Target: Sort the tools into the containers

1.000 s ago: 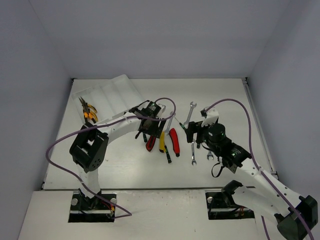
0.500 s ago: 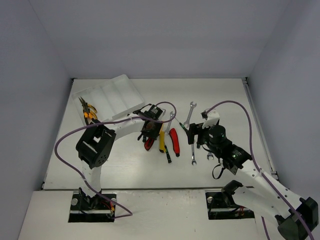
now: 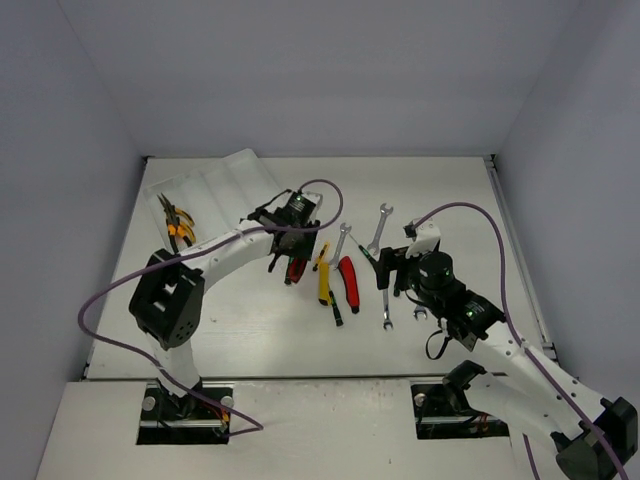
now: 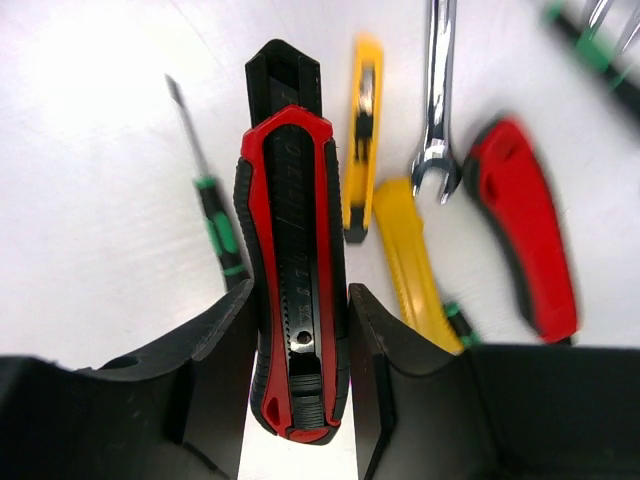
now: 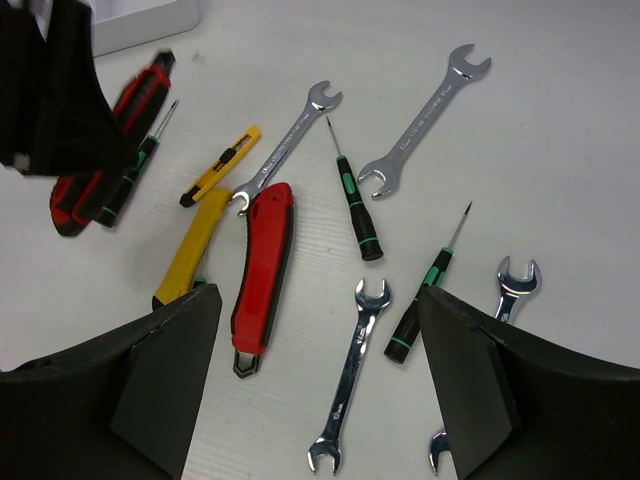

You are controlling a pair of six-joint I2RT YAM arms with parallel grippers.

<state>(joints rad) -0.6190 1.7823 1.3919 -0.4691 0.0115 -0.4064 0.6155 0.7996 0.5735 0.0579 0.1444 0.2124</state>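
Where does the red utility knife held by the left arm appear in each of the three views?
Top external: red utility knife at the left gripper, just left of centre.
Left wrist: centre, between the fingers.
Right wrist: upper left, partly behind that gripper.
Shared landmark: the loose red knife, to its right in every view.

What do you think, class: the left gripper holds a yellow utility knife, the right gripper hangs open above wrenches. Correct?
No: the left wrist view shows the left gripper holding a red utility knife. The right gripper does hang open above wrenches.
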